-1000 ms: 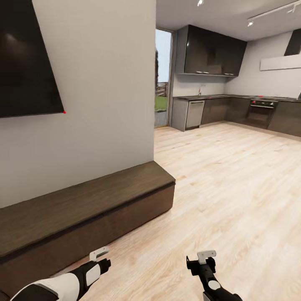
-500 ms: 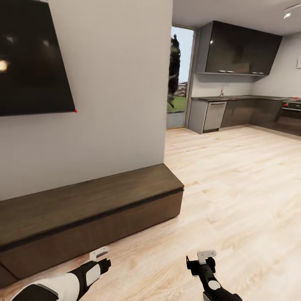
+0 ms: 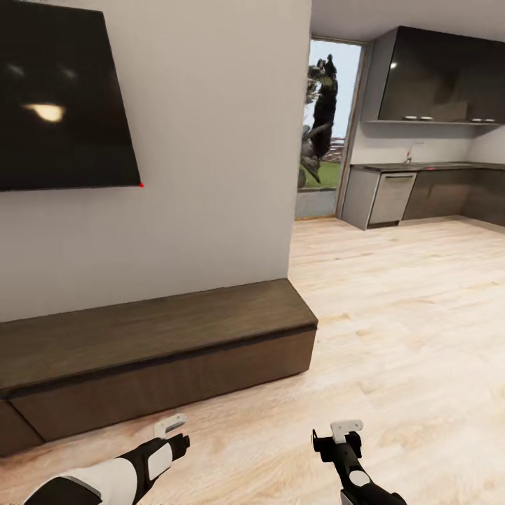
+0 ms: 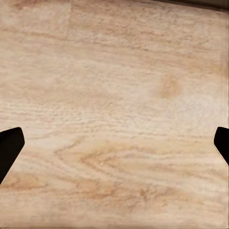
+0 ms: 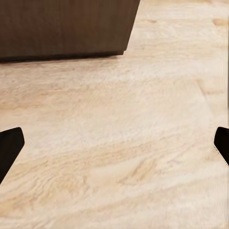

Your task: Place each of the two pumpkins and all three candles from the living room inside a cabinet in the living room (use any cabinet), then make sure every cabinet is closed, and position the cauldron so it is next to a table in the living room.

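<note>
Head view, bottom edge of the frame: the left gripper (image 3: 170, 428) sits at lower left and the right gripper (image 3: 338, 435) at lower centre, both held low over the pale wood floor (image 3: 393, 330) and carrying nothing. In each wrist view the two dark fingertips (image 4: 9, 145) (image 5: 10, 143) stand at opposite edges of the picture with bare floorboards between them, so both sets of jaws are spread wide.

Just beyond the grippers, the cabinet (image 3: 161, 351), a long, low dark-brown unit, runs across the left and centre of the frame against the grey wall (image 3: 210, 154). Its fronts look flush and shut along the stretch in view; its end corner also appears at the upper left of the right wrist view (image 5: 67, 26). Above it, at upper left, hangs a dark television (image 3: 63, 98).

Farther back, at upper right, a doorway (image 3: 326, 133) opens to greenery and the kitchen units (image 3: 435, 189) line the far wall.

The robot appears to be travelling, with the cabinet close at hand. To do this leg well, the base should square up to the cabinet's front and leave room for a drawer to slide out, and the arms should stay tucked so neither gripper clips the cabinet's corner.
</note>
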